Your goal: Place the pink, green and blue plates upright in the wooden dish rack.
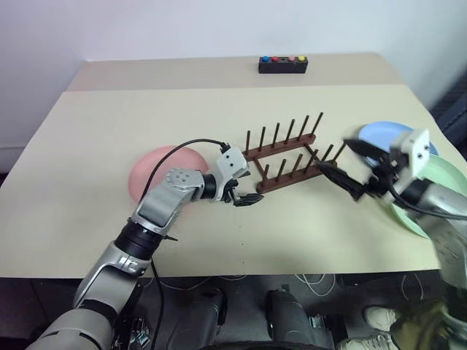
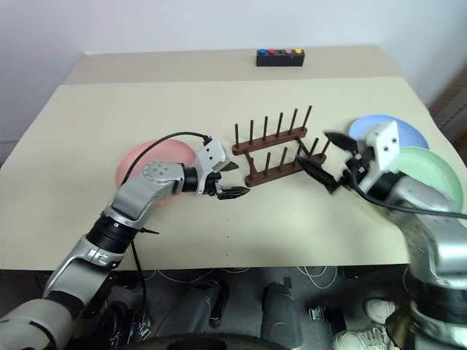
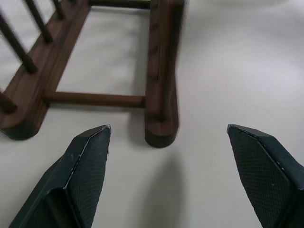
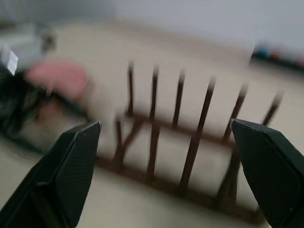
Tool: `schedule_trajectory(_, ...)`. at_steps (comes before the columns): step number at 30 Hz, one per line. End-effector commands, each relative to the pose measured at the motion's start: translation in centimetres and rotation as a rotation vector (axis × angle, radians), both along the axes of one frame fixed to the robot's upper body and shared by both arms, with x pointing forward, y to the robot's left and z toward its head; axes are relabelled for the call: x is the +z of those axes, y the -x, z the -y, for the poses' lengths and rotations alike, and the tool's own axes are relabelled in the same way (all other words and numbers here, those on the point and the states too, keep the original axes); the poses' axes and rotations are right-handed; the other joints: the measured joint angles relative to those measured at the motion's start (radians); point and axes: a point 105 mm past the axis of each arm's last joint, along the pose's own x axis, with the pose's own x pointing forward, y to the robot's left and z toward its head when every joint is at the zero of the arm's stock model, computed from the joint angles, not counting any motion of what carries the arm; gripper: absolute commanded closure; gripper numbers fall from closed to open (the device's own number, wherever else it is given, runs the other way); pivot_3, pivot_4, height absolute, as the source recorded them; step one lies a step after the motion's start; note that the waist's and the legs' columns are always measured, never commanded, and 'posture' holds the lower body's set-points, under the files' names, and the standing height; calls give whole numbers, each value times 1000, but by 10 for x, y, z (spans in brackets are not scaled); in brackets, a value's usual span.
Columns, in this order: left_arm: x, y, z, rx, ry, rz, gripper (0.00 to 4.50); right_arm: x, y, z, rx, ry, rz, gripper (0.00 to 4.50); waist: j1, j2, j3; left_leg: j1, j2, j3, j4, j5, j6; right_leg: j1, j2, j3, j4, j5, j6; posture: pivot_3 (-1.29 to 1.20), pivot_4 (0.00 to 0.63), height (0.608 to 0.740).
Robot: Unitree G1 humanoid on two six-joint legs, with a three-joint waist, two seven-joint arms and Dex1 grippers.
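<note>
here the wooden dish rack (image 1: pixel 286 154) sits between both open, empty jaws.

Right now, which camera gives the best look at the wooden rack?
The left eye view: the whole wooden dish rack shows, every peg empty. The right eye view matches it. The left wrist view shows one end up close; the right wrist view shows it blurred.

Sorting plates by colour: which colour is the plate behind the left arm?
Salmon pink plate, clearest in the left eye view.

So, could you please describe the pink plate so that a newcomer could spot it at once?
On the beige table, look to the robot's left of the wooden dish rack. The pink plate lies flat there, partly behind the left arm; the other two plates lie to the robot's right of the rack.
</note>
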Motion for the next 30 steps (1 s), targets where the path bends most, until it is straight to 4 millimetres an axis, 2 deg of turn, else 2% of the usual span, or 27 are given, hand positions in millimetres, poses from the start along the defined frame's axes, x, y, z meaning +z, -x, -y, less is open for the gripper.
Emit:
schedule_trajectory(1, 18, -4, 5, -16, 32, 69, 457, 1, 23, 1, 31, 40, -92, 27, -1, 0, 0, 0, 0, 0, 0, 0, 1, 0, 0, 0, 0, 0, 0, 0, 150, 740)
schedule_trajectory(7, 17, -8, 7, -19, 33, 73, 457, -4, 37, 0, 41, 26, -187, 27, -3, 0, 0, 0, 1, 1, 1, 0, 1, 0, 0, 0, 0, 0, 0, 0, 150, 740)
schedule_trajectory(17, 1, -21, 13, 50, -4, 59, 457, -3, 34, -4, 33, 43, -150, 27, 0, 0, 0, 0, 1, 1, 1, -1, 1, 1, 0, 0, 0, 0, 1, 0, 150, 740)
schedule_trajectory(28, -16, -18, 30, 22, -50, -2, 457, 0, 35, -4, 10, 51, -117, 27, 0, 0, 0, 0, 1, 1, 1, -1, 1, 1, 0, 0, 0, 0, 1, 0, 150, 740)
schedule_trajectory(30, -18, -17, 34, 16, -48, -18, 1022, 0, 35, -4, 7, 52, -114, 0, 0, 0, 0, 0, 1, 1, 1, -1, 1, 1, 0, 0, 0, 0, 1, 0, 150, 740)
